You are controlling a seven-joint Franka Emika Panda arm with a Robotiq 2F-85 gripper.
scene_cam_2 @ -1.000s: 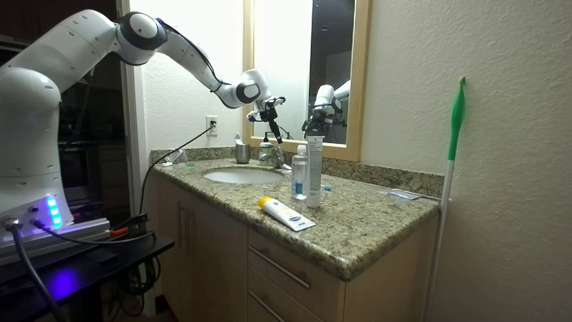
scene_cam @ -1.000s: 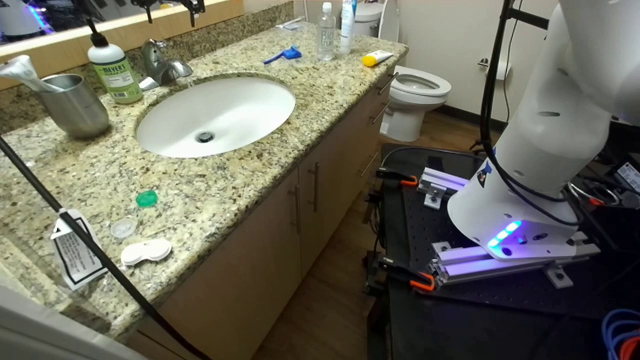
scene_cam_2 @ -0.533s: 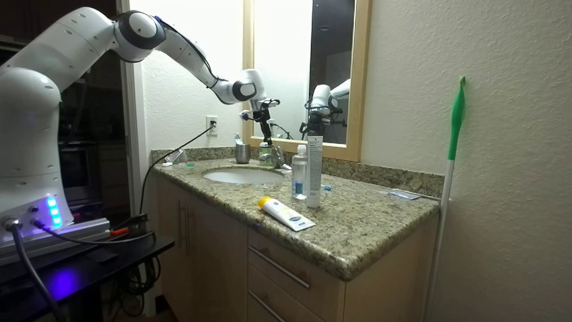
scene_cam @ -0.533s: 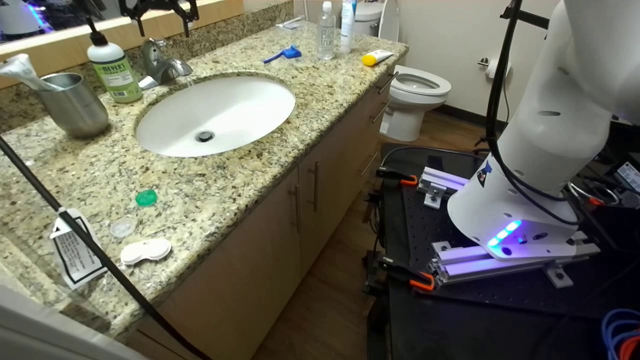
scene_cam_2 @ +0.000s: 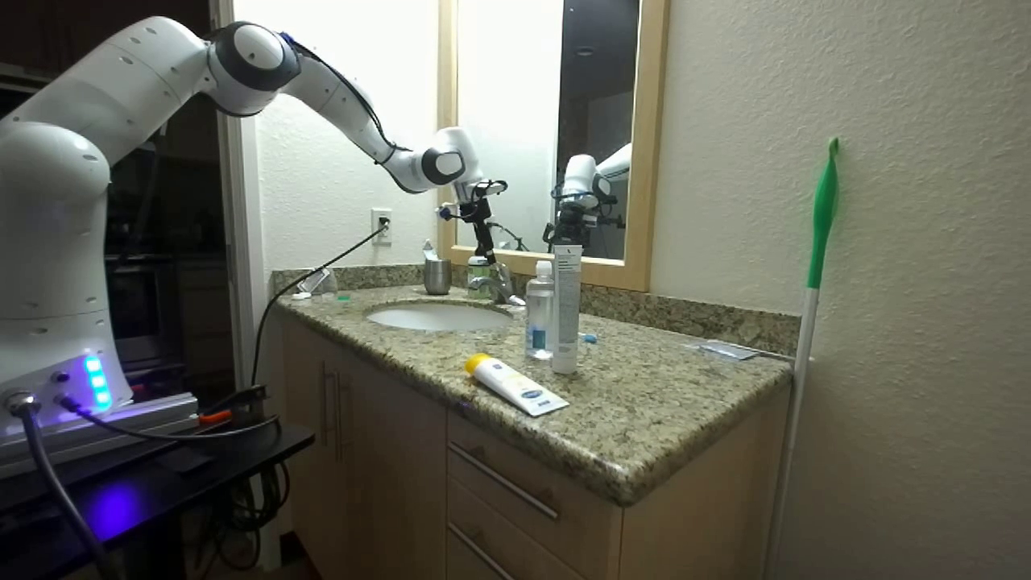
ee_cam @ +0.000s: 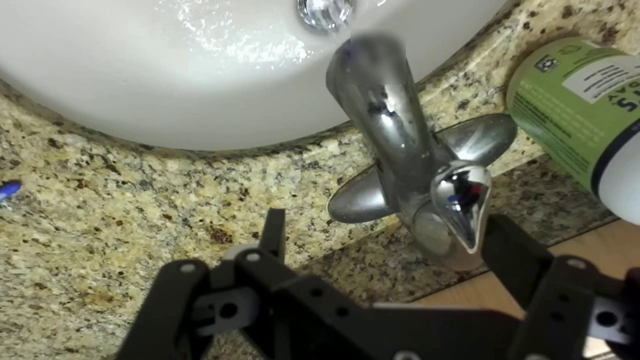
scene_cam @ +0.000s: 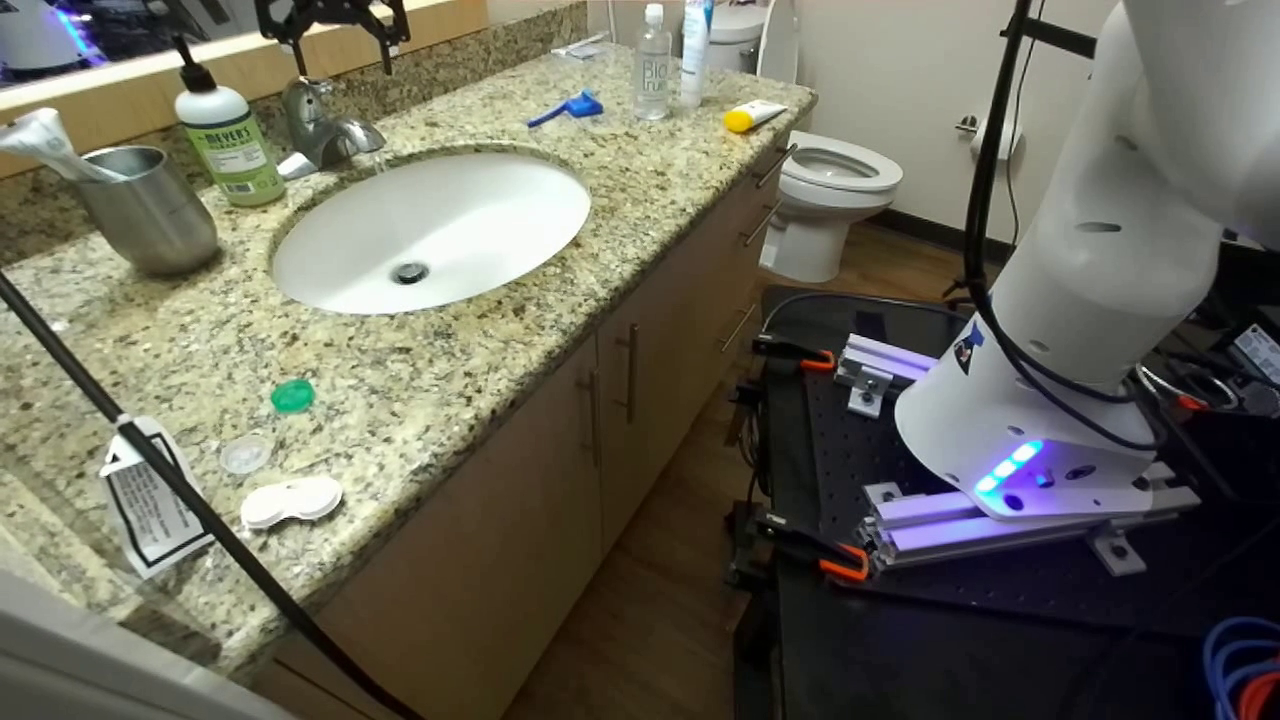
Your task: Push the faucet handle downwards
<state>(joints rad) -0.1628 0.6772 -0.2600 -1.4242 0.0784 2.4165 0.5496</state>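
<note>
Your fingers (ee_cam: 517,262) are spread wide, pointing down at the faucet (ee_cam: 392,127). In the wrist view the faucet handle (ee_cam: 460,197) on top shows up between them, but way off-centre: its pointy tip is just beside the finger on that view's right side. Can't tell from any angle whether they're actually touching though.

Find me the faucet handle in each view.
In an exterior view: faucet handle, upper left.
In an exterior view: faucet handle, near centre, small.
Wrist view: faucet handle, right of centre.
Shared landmark: green-labelled bottle, left of it in both exterior views, right of it in the wrist view.
</note>
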